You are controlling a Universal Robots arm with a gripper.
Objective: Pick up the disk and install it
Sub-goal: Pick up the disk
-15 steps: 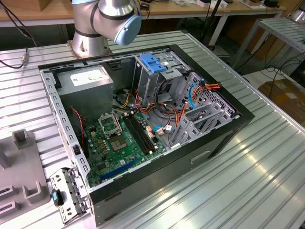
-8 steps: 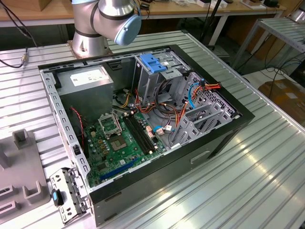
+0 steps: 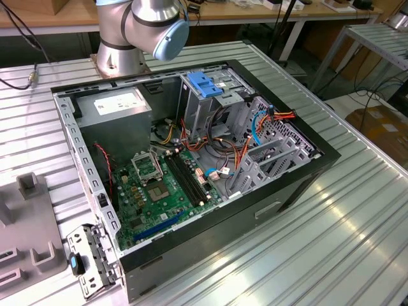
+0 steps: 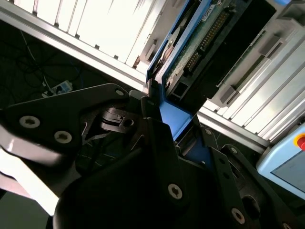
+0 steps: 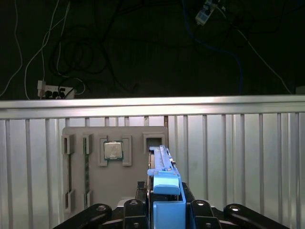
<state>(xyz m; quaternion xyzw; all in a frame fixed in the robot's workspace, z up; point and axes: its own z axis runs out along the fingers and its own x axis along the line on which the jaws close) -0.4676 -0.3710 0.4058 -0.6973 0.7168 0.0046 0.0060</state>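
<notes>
Gripper: we see it clamped on the disk, held edge-on.
Computer case: we find it open at the exterior view's centre.

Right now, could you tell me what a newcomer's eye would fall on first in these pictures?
In the first wrist view, the gripper clamps the disk, edge-on with blue rails; beyond it lies a grey fixture plate bearing a processor chip. In the exterior view, the open computer case lies on the table, its green motherboard exposed.

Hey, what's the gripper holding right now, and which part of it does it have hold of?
The gripper is shut on the disk, clamping it by its blue plastic end.
</notes>
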